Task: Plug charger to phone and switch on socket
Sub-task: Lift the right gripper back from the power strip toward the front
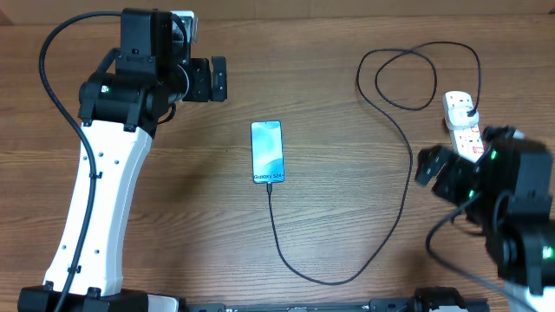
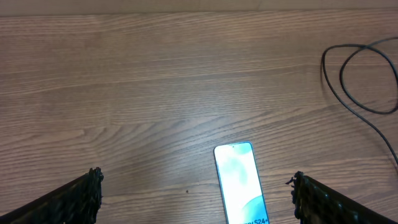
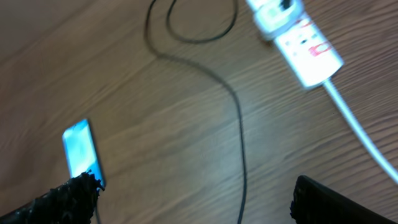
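The left gripper (image 2: 196, 180) hangs over the table (image 1: 191, 217) at far left, jaws spread wide with nothing between them. The phone (image 1: 267, 152) lies flat near the middle of the table, just ahead of that gripper in the left wrist view, screen lit light blue.

The charger (image 1: 408, 173) meets the phone's near short edge, so the tip looks already seated, though it is too small to be sure. From there the cable runs toward the robot, curves right, climbs and loops at the far side. Its plug (image 1: 469, 110) sits in the socket (image 1: 462, 126) at far right.

The right gripper (image 3: 196, 185) hovers close to the socket, just on its near side, jaws fully apart and empty. The socket's red markings (image 3: 315, 45) are blurred, so whether the switch is on cannot be told.

As I judge it, the plugging-in is probably done and the switching-on too.
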